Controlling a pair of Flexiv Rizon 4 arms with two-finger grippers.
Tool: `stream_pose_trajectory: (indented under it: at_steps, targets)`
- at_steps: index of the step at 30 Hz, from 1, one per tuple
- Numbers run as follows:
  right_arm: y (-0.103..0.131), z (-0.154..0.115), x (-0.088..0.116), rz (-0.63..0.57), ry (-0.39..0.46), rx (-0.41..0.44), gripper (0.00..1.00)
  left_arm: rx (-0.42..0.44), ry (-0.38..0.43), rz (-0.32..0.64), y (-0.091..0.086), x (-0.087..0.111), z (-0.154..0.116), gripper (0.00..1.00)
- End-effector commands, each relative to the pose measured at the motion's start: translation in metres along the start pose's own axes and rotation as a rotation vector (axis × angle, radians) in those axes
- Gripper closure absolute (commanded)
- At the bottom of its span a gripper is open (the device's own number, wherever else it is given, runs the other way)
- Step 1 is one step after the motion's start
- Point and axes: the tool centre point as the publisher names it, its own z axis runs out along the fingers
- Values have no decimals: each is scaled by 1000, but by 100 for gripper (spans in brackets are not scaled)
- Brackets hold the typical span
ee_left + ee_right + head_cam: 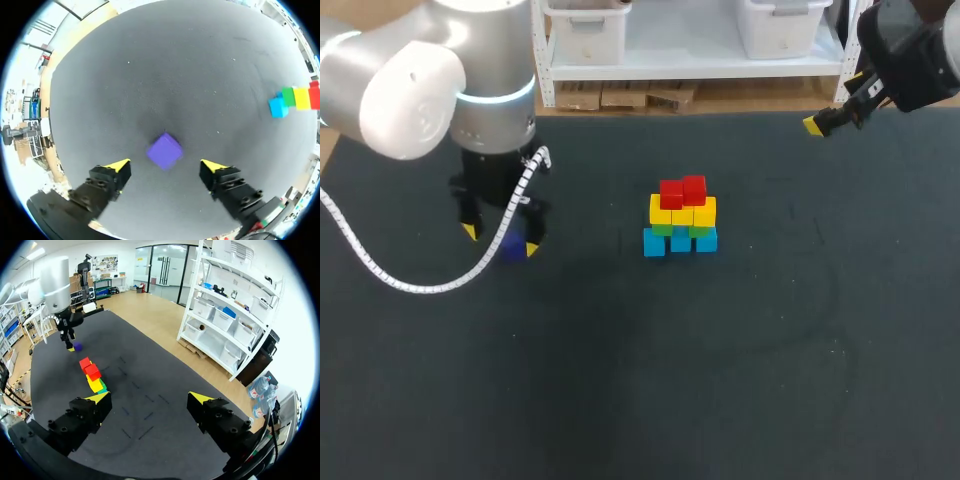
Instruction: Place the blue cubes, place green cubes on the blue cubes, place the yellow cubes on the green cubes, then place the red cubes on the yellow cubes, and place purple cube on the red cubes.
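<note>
Purple cube (164,150) untouched below spread left tool (166,164).

Stack near middle of table (740,380), four layers, upright.
- Blue cubes (680,241): three in row, bottom layer, slightly apart.
- Green cubes (663,229): on blue, mostly hidden, only slivers showing; count unclear.
- Yellow cubes (682,212): three in row on green.
- Red cubes (682,191): two side by side on yellow, top of stack.
- Purple cube (164,150): alone, flat on table, turned corner-on, well left of stack.
</note>
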Motion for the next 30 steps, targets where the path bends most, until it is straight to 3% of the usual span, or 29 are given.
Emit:
stream_pose_trajectory:
  at_steps: [1, 13, 16, 18, 28, 29, 30]
  targets:
    - [1, 0, 0, 0, 0, 2, 0, 23, 17, -1, 5, -7, 7, 0]
    - [1, 0, 0, 0, 0, 2, 0, 21, 49, 7, 7, -10, 9, 0]
    - [1, 0, 0, 0, 0, 2, 0, 19, 58, 15, 8, -12, 12, 24]
    - [1, 0, 0, 0, 0, 2, 0, 20, 66, 28, 8, -14, 13, 50]
    - [1, 0, 0, 0, 0, 2, 0, 27, 86, 89, 7, -18, 16, 55]
    - [1, 0, 0, 0, 0, 2, 0, 25, 83, 94, 7, -18, 16, 57]
    - [1, 0, 0, 0, 0, 2, 0, 26, 80, 96, 6, -18, 15, 66]
